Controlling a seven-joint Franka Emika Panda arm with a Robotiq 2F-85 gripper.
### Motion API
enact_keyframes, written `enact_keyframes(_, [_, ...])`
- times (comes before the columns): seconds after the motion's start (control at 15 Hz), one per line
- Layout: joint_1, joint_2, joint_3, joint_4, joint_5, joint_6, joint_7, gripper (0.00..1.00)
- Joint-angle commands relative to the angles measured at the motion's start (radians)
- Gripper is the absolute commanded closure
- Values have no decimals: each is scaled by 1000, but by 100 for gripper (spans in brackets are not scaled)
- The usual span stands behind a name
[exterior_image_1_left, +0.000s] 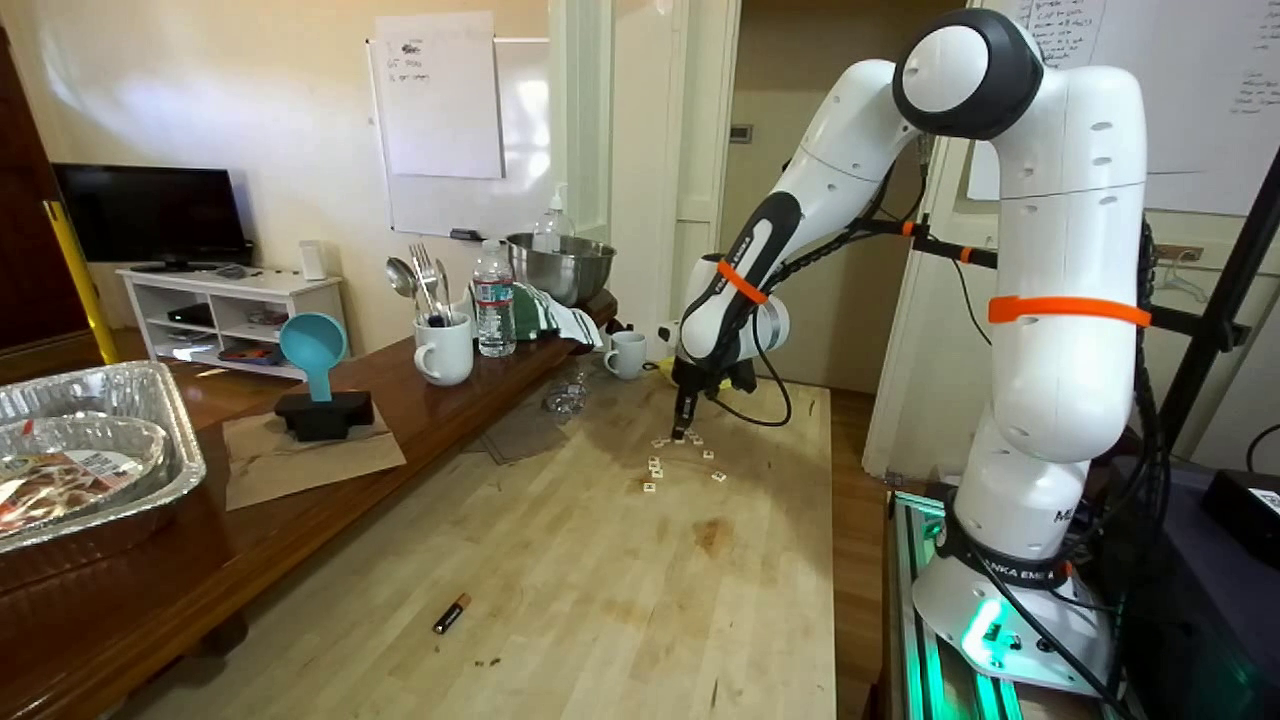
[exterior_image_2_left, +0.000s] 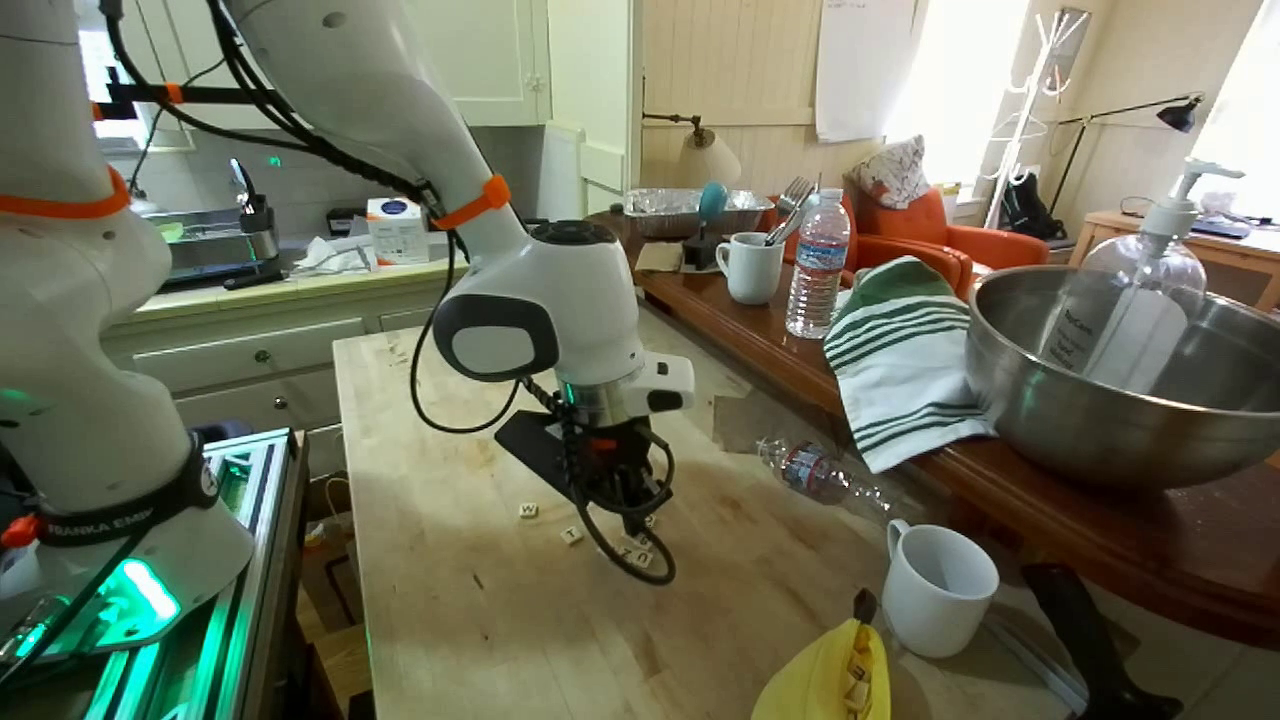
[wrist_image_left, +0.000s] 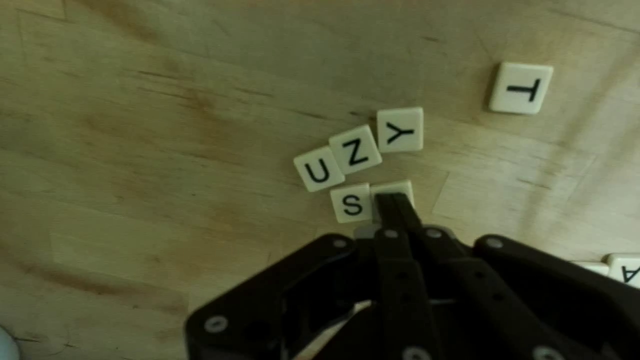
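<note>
My gripper (wrist_image_left: 392, 197) points down with its two black fingers pressed together. Its tips are over a cream letter tile (wrist_image_left: 393, 186) and cover most of its face; nothing shows between them. An S tile (wrist_image_left: 351, 203) lies against that tile's left side in the wrist view. A U tile (wrist_image_left: 318, 169), a tile reading Z or N (wrist_image_left: 355, 149) and a Y tile (wrist_image_left: 400, 129) form a slanted row just above. A T tile (wrist_image_left: 521, 88) lies apart at upper right, an A tile (wrist_image_left: 625, 270) at the right edge. The gripper also shows in both exterior views (exterior_image_1_left: 680, 432) (exterior_image_2_left: 634, 522).
A W tile (exterior_image_2_left: 528, 510) and several other tiles lie on the wooden table (exterior_image_1_left: 600, 580). A battery (exterior_image_1_left: 452, 613) lies on it too. A yellow pouch (exterior_image_2_left: 820, 680), white mug (exterior_image_2_left: 940, 590) and crumpled bottle (exterior_image_2_left: 820, 475) stand near the raised brown shelf (exterior_image_1_left: 400, 400).
</note>
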Motion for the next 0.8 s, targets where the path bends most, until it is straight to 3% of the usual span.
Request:
enact_keyframes(0.0, [1, 25, 15, -2, 5, -32, -13, 100])
enact_keyframes(0.2, [-16, 3, 56, -23, -13, -72, 2, 100])
enact_keyframes(0.73, [34, -30, 67, -82, -46, -90, 60, 100])
